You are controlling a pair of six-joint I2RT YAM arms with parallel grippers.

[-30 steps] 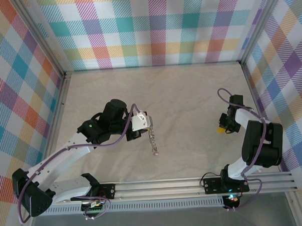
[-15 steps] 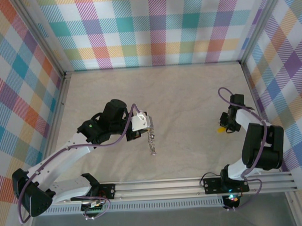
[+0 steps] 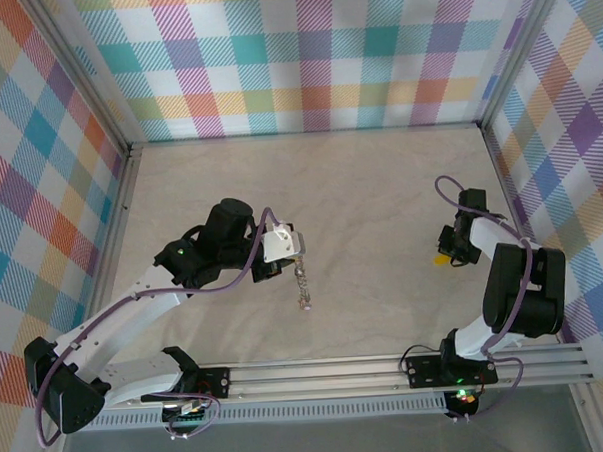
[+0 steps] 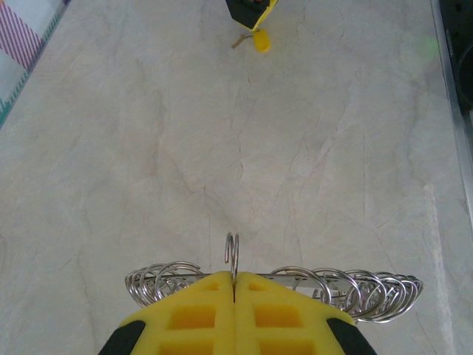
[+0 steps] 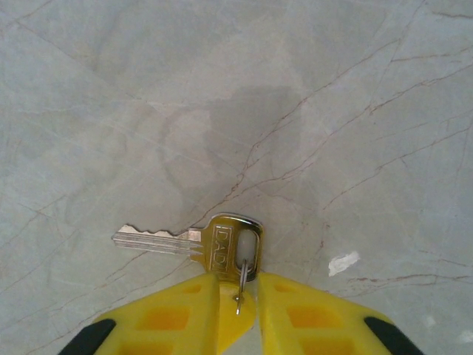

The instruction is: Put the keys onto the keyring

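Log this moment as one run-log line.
left hand: shut on silvery coiled-wire keyring | right hand: straddling small wire ring on flat metal key, grip unclear | task: key not yet on keyring

The keyring [image 4: 373,290] is silvery, the key [image 5: 222,241] apparently brassy, walls [image 3: 314,55] plaid.

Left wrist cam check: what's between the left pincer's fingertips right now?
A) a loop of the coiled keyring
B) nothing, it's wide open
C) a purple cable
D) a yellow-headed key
A: the left pincer is shut, with one loop of the silvery keyring poking up between its fingertips and coils spreading to either side.
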